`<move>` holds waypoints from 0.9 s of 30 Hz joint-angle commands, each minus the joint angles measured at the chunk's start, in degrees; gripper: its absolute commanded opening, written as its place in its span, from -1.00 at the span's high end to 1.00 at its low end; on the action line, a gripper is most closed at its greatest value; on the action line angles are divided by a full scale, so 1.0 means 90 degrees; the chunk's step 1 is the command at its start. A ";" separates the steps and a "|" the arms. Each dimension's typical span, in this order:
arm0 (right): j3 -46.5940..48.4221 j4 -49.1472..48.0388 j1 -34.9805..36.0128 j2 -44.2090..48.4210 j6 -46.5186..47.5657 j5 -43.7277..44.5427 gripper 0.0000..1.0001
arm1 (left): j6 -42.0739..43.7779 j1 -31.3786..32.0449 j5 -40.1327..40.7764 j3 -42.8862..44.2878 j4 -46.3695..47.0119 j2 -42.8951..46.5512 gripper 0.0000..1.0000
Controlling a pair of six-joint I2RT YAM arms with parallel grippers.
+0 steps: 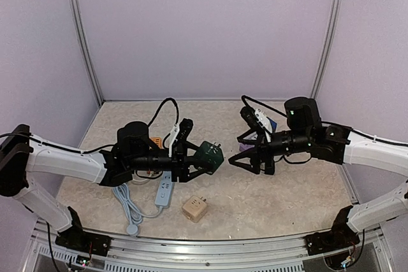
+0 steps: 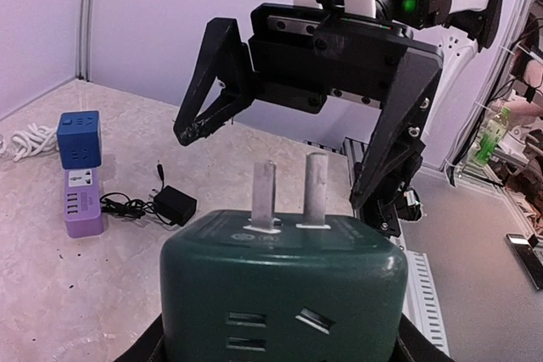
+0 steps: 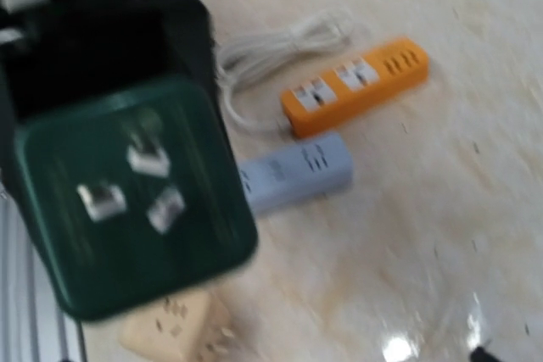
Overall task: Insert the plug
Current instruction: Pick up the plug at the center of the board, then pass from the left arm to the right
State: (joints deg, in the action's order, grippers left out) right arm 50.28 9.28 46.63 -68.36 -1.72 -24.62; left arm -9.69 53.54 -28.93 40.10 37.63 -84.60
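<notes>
**Green plug held mid-frame by the left gripper, facing the wide-open, empty right gripper.**

At the lower centre of the overhead view lie one beige cube adapter, one pale blue power strip and one white cable. Above them, the single plug sits clamped between the left fingers, off the table. Its prongs point toward frame right, their long axis slanting up to the right. The blurred right wrist view shows three prongs, the left wrist view only two. Farther back, one orange strip is mostly hidden by the left arm. One purple strip, one blue cube and one small black adapter lie beyond.
</notes>
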 commanded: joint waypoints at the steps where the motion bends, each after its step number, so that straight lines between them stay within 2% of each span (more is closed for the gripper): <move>1: -0.0061 -0.0622 0.0196 0.0146 0.0050 -0.0309 -0.93 | -0.0198 -0.0041 -0.0520 -0.0117 0.0423 0.0143 0.78; 11: 0.0059 -0.0737 0.0689 -0.0190 0.0127 -0.0482 -0.83 | -0.0505 -0.0162 -0.0986 -0.0119 0.0604 0.0146 0.78; 17: 0.0216 -0.0857 0.0764 -0.0433 0.0079 -0.0746 -0.67 | -0.0569 -0.0269 -0.1416 -0.0090 0.0548 0.0157 0.78; 27: 0.0516 -0.0762 0.0988 -0.0647 0.0105 -0.0777 -0.54 | -0.0736 -0.0312 -0.1564 -0.0072 0.0630 0.0083 0.77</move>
State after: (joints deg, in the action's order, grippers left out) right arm 52.47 2.94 54.61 -72.79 -1.06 -30.61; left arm -15.38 51.07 -41.32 39.35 40.51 -84.60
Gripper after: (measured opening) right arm 0.786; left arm 0.585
